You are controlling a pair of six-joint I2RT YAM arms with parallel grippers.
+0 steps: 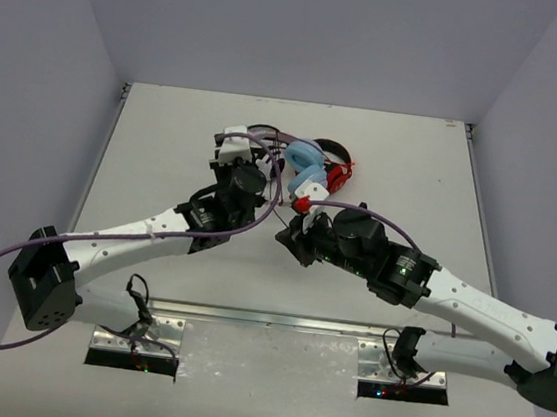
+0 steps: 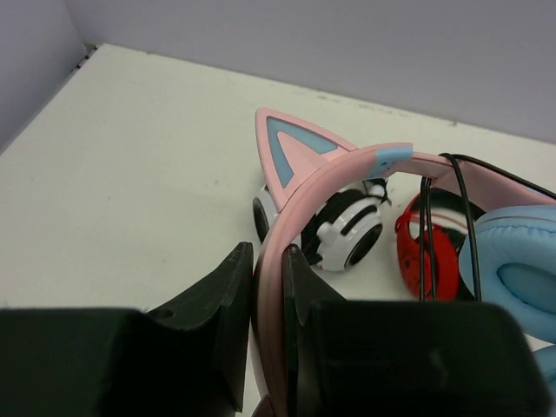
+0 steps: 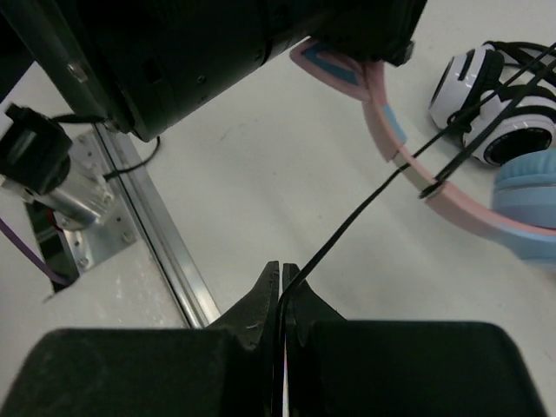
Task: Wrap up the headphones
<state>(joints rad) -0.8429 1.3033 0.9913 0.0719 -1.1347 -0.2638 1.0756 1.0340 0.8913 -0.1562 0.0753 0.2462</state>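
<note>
Two grips in play. My left end effector (image 2: pixel 268 261) is clenched on the pink headband (image 2: pixel 323 178) of the cat-ear headphones (image 2: pixel 512 261), just below one cat ear (image 2: pixel 291 148). My right end effector (image 3: pixel 281 276) is clenched on the thin black cable (image 3: pixel 365 204).

Position: the headphones sit toward the far middle of the surface (image 2: pixel 130 156), between my two arms. The cable runs taut from the right jaws up to the headband and crosses it near the blue ear cup (image 3: pixel 530 187). Strands already lie over the band there (I cannot count the turns). I cannot tell whether the cup rests on the surface.

Judged step: mid-wrap, with slack left to lay down.

Risks noted:
- The white-and-black headphones (image 2: pixel 352 230) and the red-and-black headphones (image 2: pixel 434 248) lie just behind the band. A wide sweep with the cable could hook either one and drag it along.
- Too much pull from the right would twist the thin band in the left grip, or slide it out.
- The cable is thin, so it may slip through the shut right jaws if the tension rises sharply.
- Slackening could let the laid strands slide along the band and loosen.
</note>
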